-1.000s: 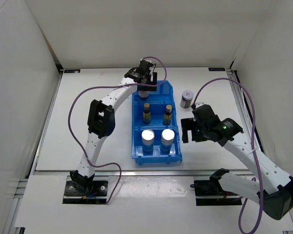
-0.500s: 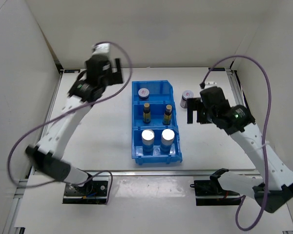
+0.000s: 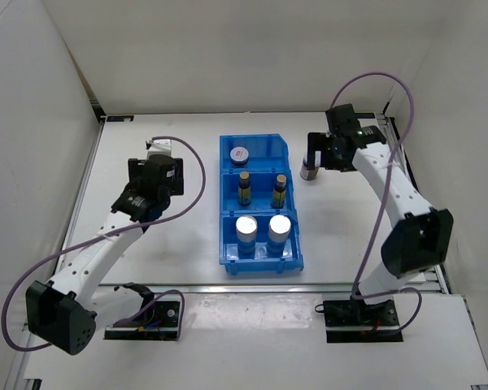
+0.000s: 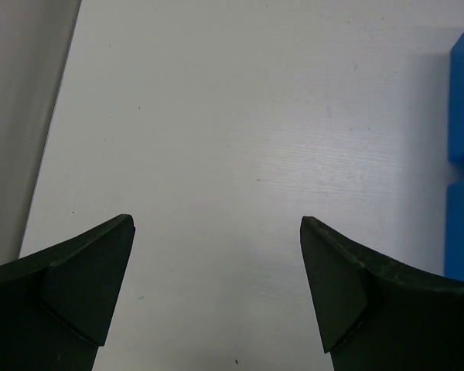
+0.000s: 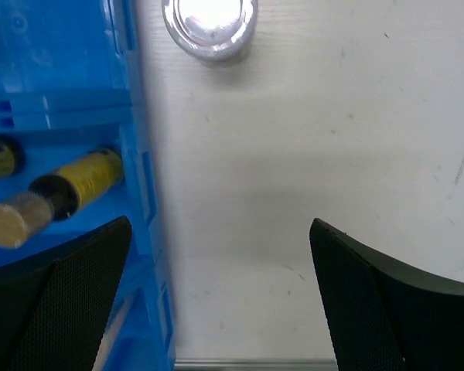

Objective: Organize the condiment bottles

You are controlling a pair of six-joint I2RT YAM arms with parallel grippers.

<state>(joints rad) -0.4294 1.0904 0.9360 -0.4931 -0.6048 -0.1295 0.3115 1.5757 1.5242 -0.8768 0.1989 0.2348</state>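
The right fingers (image 5: 62, 301) are spread wide with nothing between them, hovering over bare tabletop (image 3: 187, 244) just to the right of the blue bin (image 3: 260, 262). Ahead of them in the wrist view is the loose short jar (image 5: 209, 22). It stands on the tabletop with its pale lid up, close beside the bin's right wall, and neither finger touches it. From above, the right wrist hangs over the jar and hides part of it, out by the bin's far right corner.

Over on the other side, the left fingers (image 4: 77, 294) are also wide apart and empty. They sit above bare tabletop left of the bin, and only a strip of blue wall shows at the right edge of that wrist view.

Now the bin itself. The far compartment holds the second jar (image 3: 240, 153), pale lid up, on its left side. The middle compartment has the two slim bottles, one on the left (image 3: 245, 188) and one on the right (image 3: 279, 190), side by side. The near compartment has the two white cylinders (image 3: 246, 230) (image 3: 279, 228), silver tops shining, also side by side. That makes five containers in the bin and one out on the tabletop.
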